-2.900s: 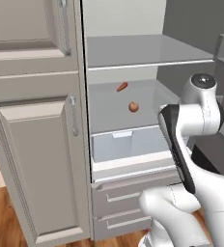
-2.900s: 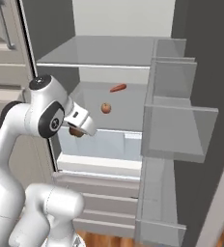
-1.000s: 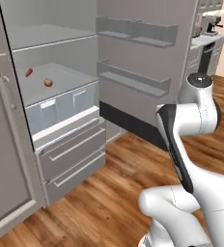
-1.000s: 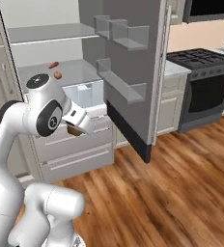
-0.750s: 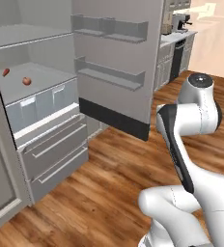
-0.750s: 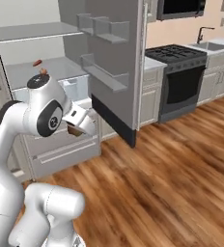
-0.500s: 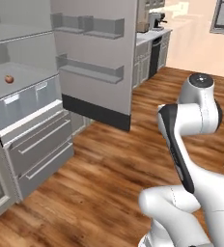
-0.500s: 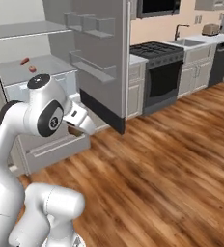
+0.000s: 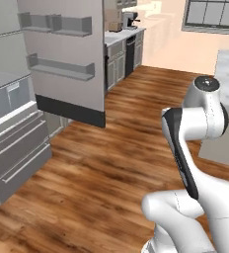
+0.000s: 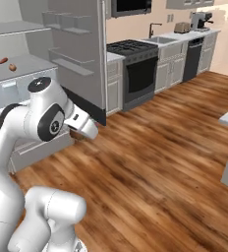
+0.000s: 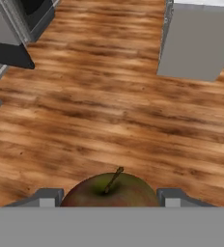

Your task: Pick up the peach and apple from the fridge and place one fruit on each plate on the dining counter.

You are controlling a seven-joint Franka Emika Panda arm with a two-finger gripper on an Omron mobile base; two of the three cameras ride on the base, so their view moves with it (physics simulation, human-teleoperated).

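i've got the end effector pinching the apple, stem up between its tips, wood floor below and the dining counter ahead-right; a jolt while driving could shake it loose.

Rendered frames, evenly and brightly lit with no clear source; soft sheen on the floor beyond the jaws, faint shadow under the fridge door, far kitchen washed pale, edges coarse and slightly blurred, no lens distortion.
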